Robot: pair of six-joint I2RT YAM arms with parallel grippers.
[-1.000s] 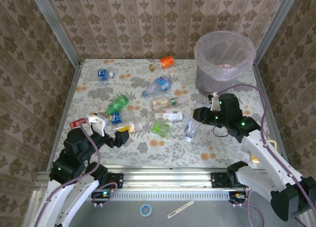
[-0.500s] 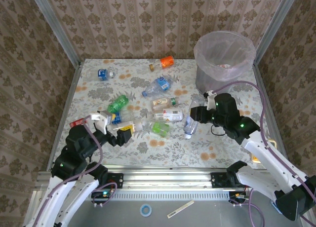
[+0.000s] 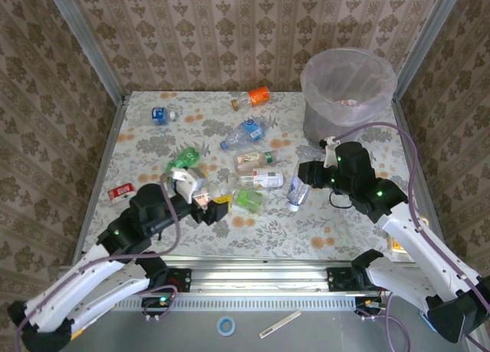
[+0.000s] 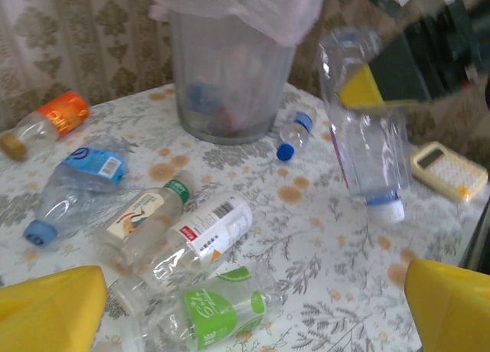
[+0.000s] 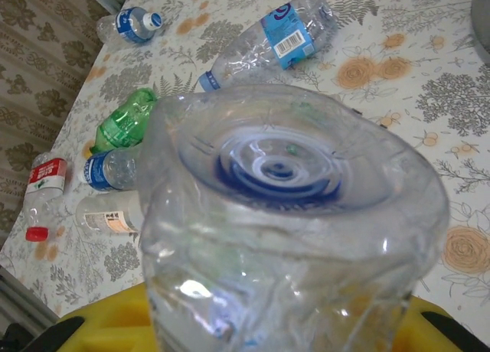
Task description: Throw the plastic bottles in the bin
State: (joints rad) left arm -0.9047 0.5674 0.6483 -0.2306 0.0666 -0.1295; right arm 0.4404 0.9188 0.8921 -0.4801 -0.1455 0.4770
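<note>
1. The right tool [image 3: 305, 180] is clamping a clear bottle [image 3: 297, 192] cap-down above the counter [image 3: 150, 148]; the bin [image 3: 328, 127] is standing beyond it.
2. The left tool [image 3: 208, 203] is gaping wide, empty; a green-labelled bottle [image 4: 200, 314] is lying just ahead.

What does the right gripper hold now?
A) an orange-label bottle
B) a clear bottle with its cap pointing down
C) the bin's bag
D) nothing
B: the right gripper is shut on a clear bottle, and the left wrist view shows its cap at the lower end.
</note>
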